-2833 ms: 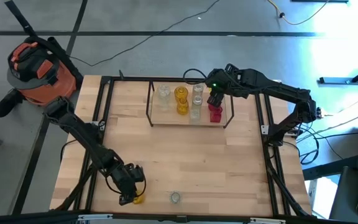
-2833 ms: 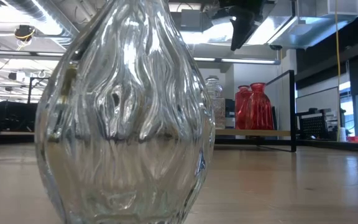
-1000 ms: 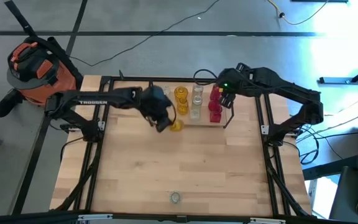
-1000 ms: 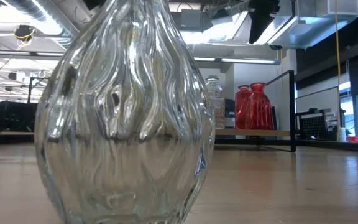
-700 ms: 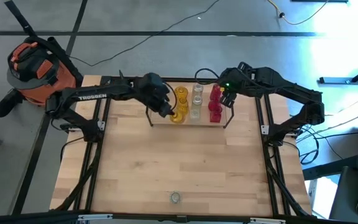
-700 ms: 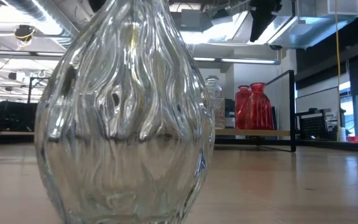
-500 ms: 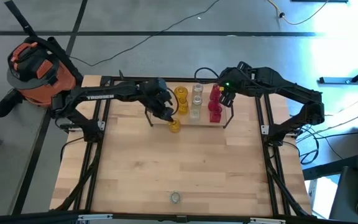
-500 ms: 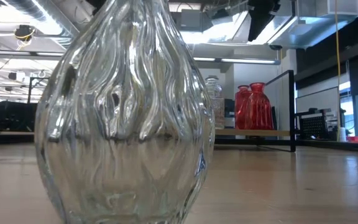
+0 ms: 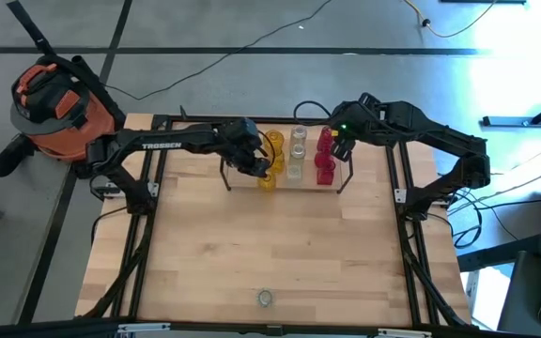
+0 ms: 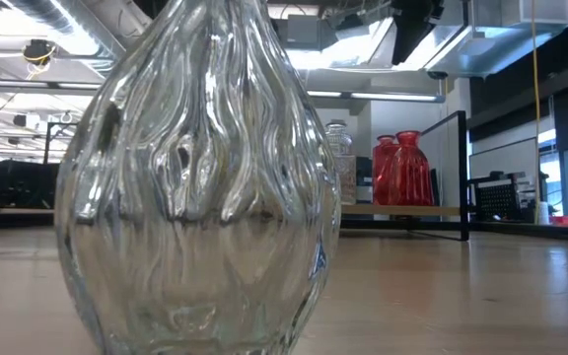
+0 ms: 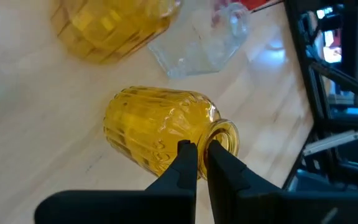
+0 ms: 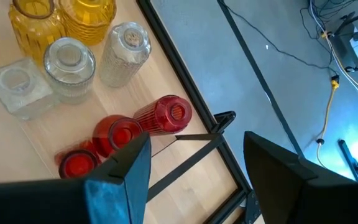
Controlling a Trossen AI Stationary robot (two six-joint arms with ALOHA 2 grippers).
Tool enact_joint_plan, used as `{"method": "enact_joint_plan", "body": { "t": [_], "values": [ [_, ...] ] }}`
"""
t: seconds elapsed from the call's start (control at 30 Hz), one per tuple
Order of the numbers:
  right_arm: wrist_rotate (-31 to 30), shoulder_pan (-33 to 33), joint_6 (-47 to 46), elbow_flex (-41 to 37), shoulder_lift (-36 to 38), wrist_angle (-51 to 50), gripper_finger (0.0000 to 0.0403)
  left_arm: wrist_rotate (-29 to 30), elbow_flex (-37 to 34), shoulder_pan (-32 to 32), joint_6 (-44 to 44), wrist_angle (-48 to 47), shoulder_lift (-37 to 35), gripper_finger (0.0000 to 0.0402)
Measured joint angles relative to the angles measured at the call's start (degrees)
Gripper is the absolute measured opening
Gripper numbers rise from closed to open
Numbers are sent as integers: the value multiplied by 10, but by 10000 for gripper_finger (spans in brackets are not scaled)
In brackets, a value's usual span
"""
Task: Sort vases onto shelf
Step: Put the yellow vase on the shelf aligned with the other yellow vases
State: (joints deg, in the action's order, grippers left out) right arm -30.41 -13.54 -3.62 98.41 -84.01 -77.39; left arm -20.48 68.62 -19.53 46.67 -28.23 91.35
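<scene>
Up close, clear vase [image 10: 197, 177] hiding most of the shelf [image 10: 417, 210].

Red, yellow, clear vases [image 12: 112, 132] crowd the shelf [image 9: 338, 178]; one held by the left gripper

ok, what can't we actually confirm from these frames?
- Low view: the clear vase at the lens hides the shelf's left side and the left gripper.
- Left wrist view: left gripper pinches the yellow vase; seated or lifted, unclear.
- High view: that vase's footing on the shelf, too small.
</scene>
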Motion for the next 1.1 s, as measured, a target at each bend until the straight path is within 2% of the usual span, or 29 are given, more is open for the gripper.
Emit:
{"method": "enact_joint_plan", "body": {
  "t": [0.33,0.77,1.1],
  "values": [
    [0,0,0,0,0,14,211,15,0,4,39,66,29,6],
    [0,0,0,0,0,10,211,51,0,7,43,74,40,7],
    [0,0,1,0,-1,10,211,82,0,7,55,75,40,35]
  ]
}}
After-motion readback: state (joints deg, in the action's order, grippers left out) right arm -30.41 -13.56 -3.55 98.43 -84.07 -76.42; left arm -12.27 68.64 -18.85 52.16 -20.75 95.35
